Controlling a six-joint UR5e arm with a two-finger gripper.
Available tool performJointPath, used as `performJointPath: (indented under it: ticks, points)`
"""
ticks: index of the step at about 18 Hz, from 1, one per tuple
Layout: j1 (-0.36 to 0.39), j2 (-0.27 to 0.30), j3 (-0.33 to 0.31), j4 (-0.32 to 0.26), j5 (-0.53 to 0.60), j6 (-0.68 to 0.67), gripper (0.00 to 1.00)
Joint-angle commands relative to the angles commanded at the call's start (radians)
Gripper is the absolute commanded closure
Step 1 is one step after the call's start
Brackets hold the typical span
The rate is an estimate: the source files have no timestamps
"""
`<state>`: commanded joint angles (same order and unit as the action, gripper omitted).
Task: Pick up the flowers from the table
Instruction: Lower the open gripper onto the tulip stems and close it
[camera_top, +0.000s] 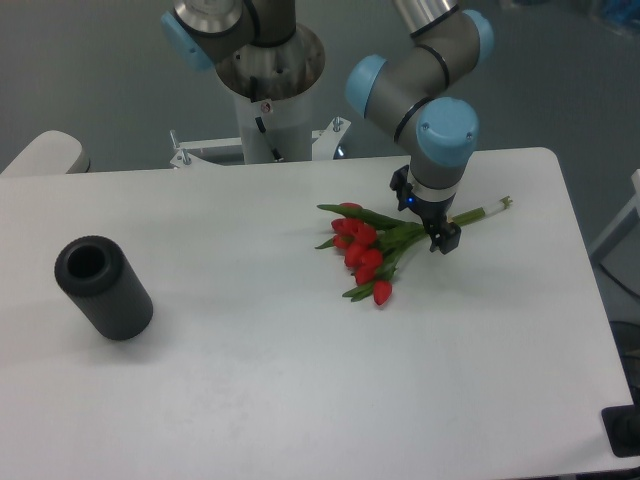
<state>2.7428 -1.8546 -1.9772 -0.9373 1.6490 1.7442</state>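
Observation:
The flowers (362, 250), a small bunch of red tulips with green leaves and pale green stems, lie on the white table (250, 380) right of its middle, heads toward the lower left and stem ends toward the upper right. My gripper (425, 215) points down over the stems just right of the leaves. Its black fingers (446, 240) stand apart, one on each side of the stems, low to the table. The jaws look open, and the bunch still rests on the tabletop.
A black cylinder (103, 288) stands upright at the table's left. A small beige rounded surface (45, 152) sits beyond the far left corner. The robot's base (270, 100) stands behind the far edge. The table's right edge is near the stem ends.

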Motion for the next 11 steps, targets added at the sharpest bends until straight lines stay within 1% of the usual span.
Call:
performJointPath:
  ticks: [3,4,6,7,11]
  points:
    - [0.002,0.006,-0.014,-0.002,-0.012,0.002,0.00]
    - [0.002,0.005,-0.032,0.003,-0.032,0.000,0.00]
    - [0.002,-0.002,-0.051,0.058,-0.057,-0.002,0.00]
    - [0.003,-0.009,-0.058,0.073,-0.058,0.000,0.00]
    - [0.005,-0.025,-0.061,0.089,-0.058,0.002,0.00]
